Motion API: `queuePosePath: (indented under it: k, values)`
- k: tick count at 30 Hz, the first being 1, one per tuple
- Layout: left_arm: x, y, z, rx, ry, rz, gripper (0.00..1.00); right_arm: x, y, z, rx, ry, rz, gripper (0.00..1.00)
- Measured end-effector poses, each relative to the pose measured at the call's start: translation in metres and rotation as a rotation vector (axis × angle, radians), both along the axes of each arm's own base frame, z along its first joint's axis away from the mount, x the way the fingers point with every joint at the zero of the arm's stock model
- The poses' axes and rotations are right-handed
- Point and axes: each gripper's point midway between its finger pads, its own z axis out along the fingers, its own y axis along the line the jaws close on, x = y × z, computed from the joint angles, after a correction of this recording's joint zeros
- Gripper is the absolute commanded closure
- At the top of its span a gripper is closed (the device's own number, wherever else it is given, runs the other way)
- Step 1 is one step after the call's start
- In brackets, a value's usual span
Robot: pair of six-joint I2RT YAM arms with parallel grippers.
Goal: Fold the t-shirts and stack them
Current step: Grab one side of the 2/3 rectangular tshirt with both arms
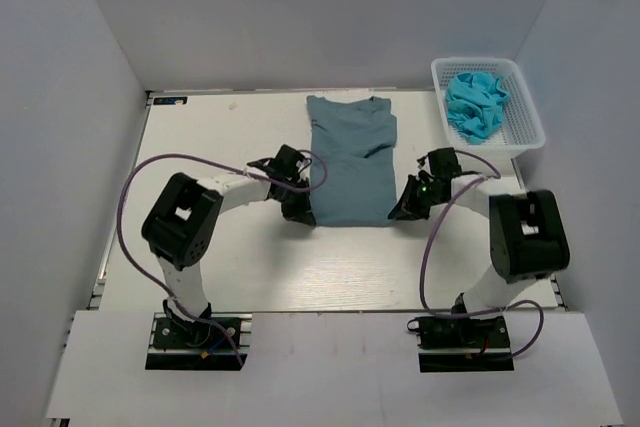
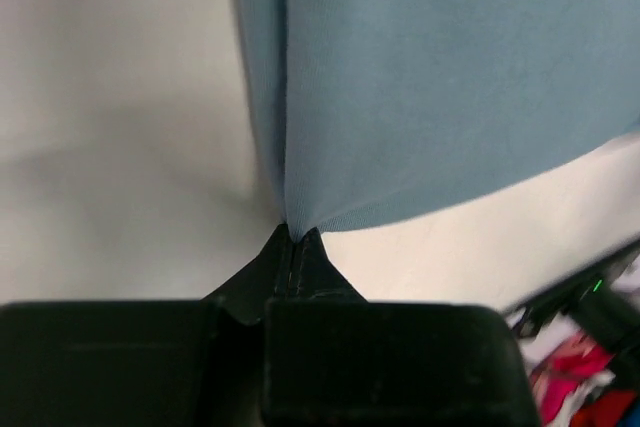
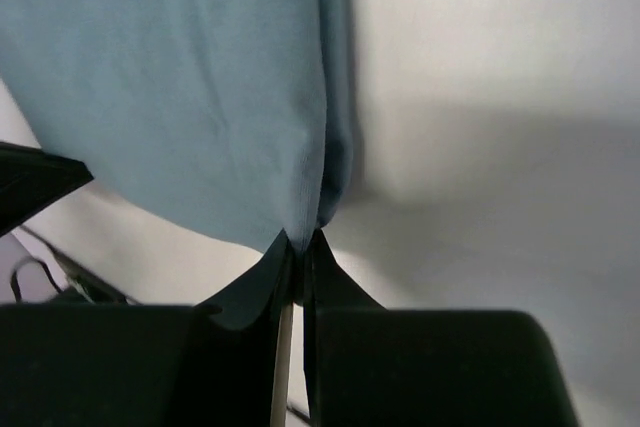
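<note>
A slate-blue t-shirt (image 1: 350, 157) lies on the white table with its sides folded in, collar at the far end. My left gripper (image 1: 303, 215) is shut on its near left corner; the left wrist view shows the cloth (image 2: 430, 97) pinched at the fingertips (image 2: 296, 239). My right gripper (image 1: 396, 213) is shut on the near right corner; the right wrist view shows the cloth (image 3: 190, 87) pinched at the fingertips (image 3: 302, 239). The near hem hangs a little above the table between the two grippers. A brighter blue bundle of cloth (image 1: 476, 105) lies crumpled in the basket.
A white plastic basket (image 1: 531, 119) stands at the far right of the table. Grey walls close in the table at the left, back and right. Purple cables loop from both arms over the near table.
</note>
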Motion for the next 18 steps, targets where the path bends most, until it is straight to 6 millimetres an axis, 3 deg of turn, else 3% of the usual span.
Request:
queuePosePath:
  k: [5,10,14,18]
  values:
    - [-0.056,0.008,0.02,0.001,0.055,-0.067,1.0,-0.048,-0.005,0.028,-0.013,-0.031,0.05,1.0]
    - [-0.087,0.009,0.075,-0.068,0.024,-0.115,1.0,-0.079,-0.008,0.064,-0.003,-0.088,0.075,1.0]
    - [-0.085,0.002,0.134,-0.129,-0.054,-0.125,1.0,-0.088,-0.01,0.098,0.008,-0.127,0.075,1.0]
    - [-0.066,-0.003,0.186,-0.173,-0.167,-0.1,1.0,-0.06,-0.007,0.15,0.014,-0.248,0.059,1.0]
